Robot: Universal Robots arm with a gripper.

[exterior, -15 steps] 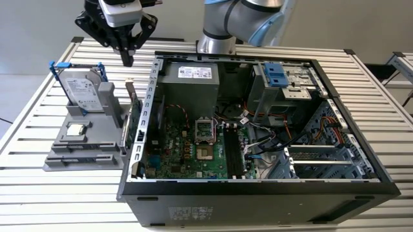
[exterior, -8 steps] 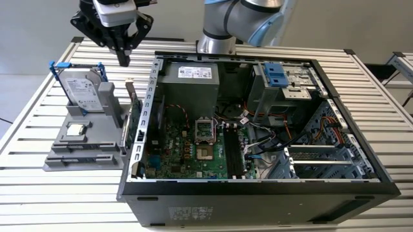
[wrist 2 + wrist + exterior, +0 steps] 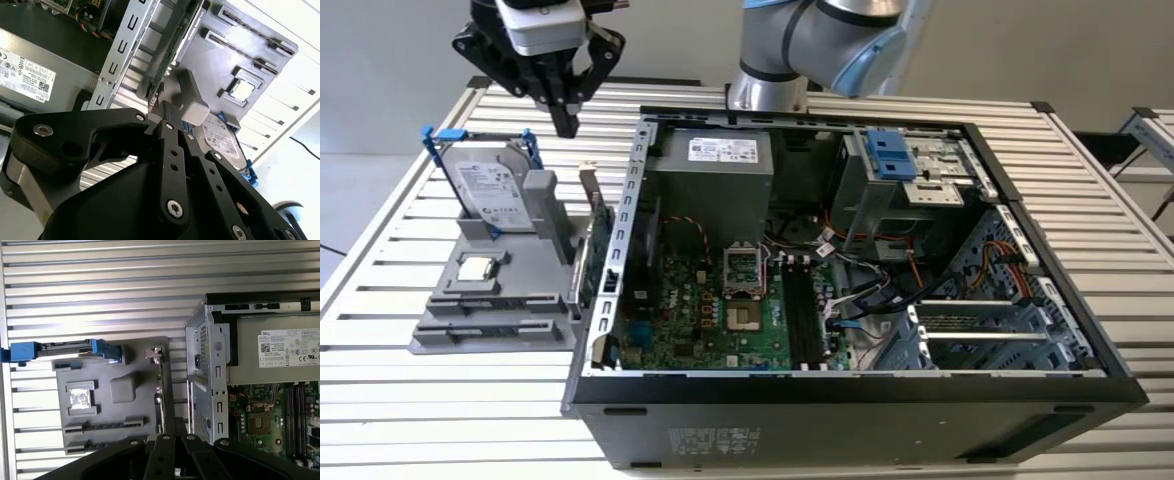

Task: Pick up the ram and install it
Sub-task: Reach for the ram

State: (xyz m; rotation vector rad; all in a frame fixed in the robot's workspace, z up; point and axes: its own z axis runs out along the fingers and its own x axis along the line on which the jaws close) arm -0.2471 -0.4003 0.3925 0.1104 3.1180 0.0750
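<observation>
While my pincer (image 3: pixel 564 123) hangs clenched, empty, above the grey holder (image 3: pixel 494 326) — ram (image 3: pixel 598 255) on edge there, just beside the case wall (image 3: pixel 638 200) — I judge a finger could strike that wall, tipping it.

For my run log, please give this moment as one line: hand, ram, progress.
hand: shut, empty, above holder | ram: on edge in holder, not gripped | install: not done
</observation>
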